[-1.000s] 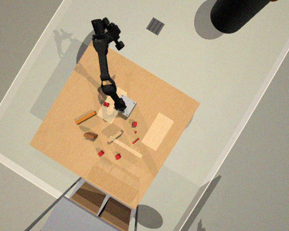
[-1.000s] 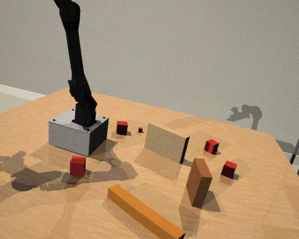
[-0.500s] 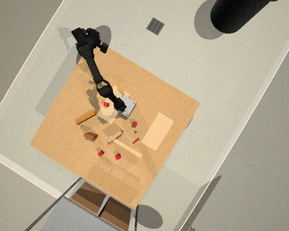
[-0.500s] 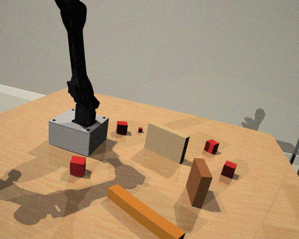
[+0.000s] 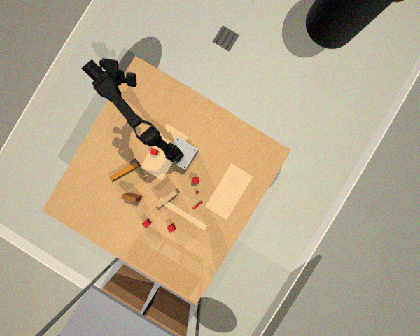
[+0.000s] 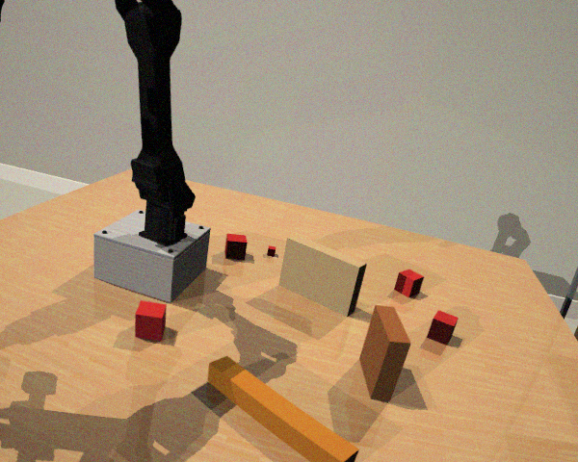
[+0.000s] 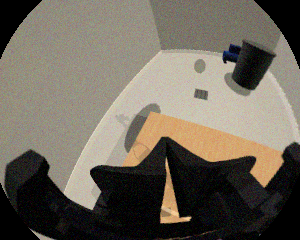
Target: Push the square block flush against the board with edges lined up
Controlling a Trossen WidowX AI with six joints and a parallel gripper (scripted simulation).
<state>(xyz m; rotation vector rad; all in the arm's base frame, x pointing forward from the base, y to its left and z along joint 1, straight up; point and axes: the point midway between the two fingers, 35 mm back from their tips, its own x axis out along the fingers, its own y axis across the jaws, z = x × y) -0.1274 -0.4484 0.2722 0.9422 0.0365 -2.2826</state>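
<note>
the claw (image 7: 166, 183) is closed on nothing; five red cubes (image 6: 150, 320) and three boards (image 6: 322, 275) on the table (image 6: 478, 397).

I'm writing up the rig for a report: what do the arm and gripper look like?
The arm is matte black throughout, built of blocky, faceted links, and rises from a grey box base with dark screws at its top corners. The gripper is black too, with two wedge-shaped fingers. No cables or markings show.

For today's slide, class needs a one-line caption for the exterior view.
Arm rises from its grey base among scattered red cubes and boards.
</note>
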